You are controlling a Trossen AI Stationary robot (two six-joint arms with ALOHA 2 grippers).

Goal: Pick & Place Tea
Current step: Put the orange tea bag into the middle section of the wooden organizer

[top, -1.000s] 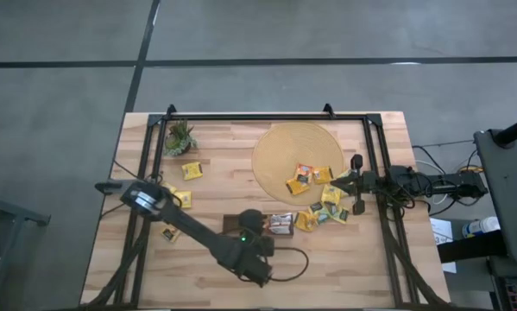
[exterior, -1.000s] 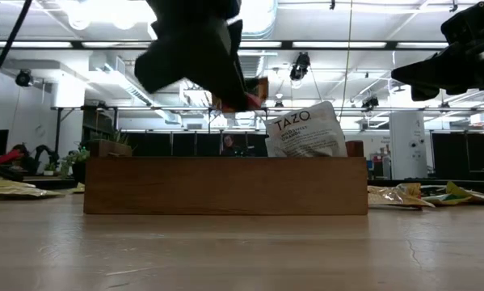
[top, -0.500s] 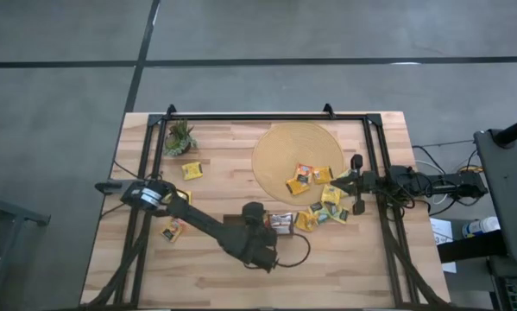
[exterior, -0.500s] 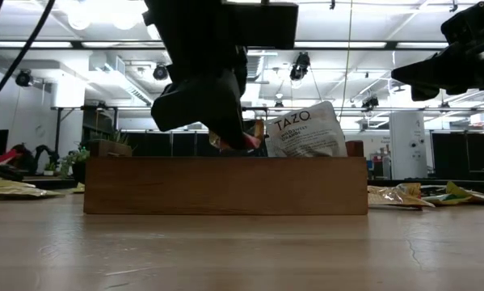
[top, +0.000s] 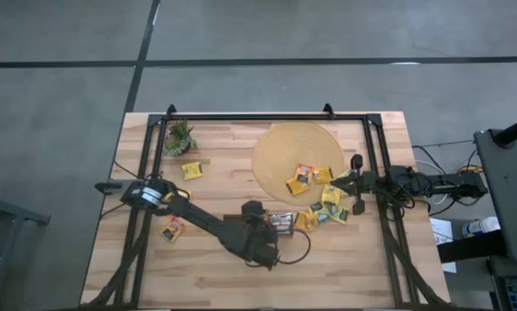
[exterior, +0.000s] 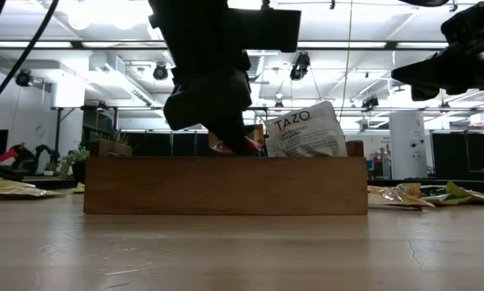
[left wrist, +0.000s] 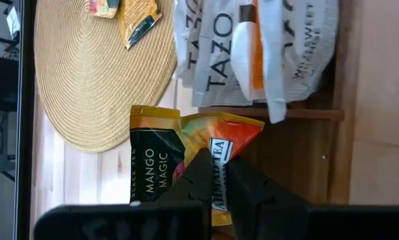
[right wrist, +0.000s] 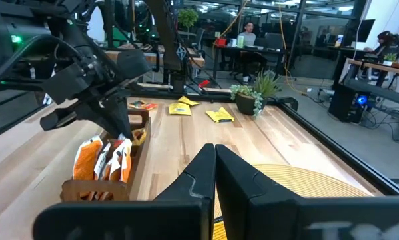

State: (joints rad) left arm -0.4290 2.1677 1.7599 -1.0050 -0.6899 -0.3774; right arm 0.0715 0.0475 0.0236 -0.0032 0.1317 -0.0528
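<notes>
A dark brown oblong tray point(top: 274, 226) lies near the table's front middle, and white-and-orange tea sachets point(left wrist: 252, 47) stand in it. In the low view one of them point(exterior: 306, 129) sticks up above the tray's front wall point(exterior: 225, 184). My left gripper point(left wrist: 219, 163) hangs over the tray's left part, shut on an orange-and-yellow sachet point(left wrist: 179, 153). More yellow sachets lie on the round mat point(top: 280, 142) and beside it point(top: 327, 207). My right gripper point(right wrist: 214, 160) waits shut at the table's right edge point(top: 355, 186). My left gripper pinches the orange-and-yellow sachet between its two fingers, which sit on the middle of the sachet's near end point(left wrist: 202, 150). The fingers slant down from the table's near left. The sachet's free end point(exterior: 246, 147) hangs at the tray's rim; whether it touches the tray I cannot tell.
A small green plant point(top: 180, 136) stands at the far left. Loose yellow sachets lie on the wood at the left point(top: 191, 170) point(top: 173, 229). A black frame point(top: 267, 117) runs around the work area. People sit at desks beyond the table point(right wrist: 249, 30).
My left gripper has come down over the tray, rolling a little as it went. The orange-and-yellow sachet has stayed in its hold and has sunk from well above the tray to the level of the rim.
</notes>
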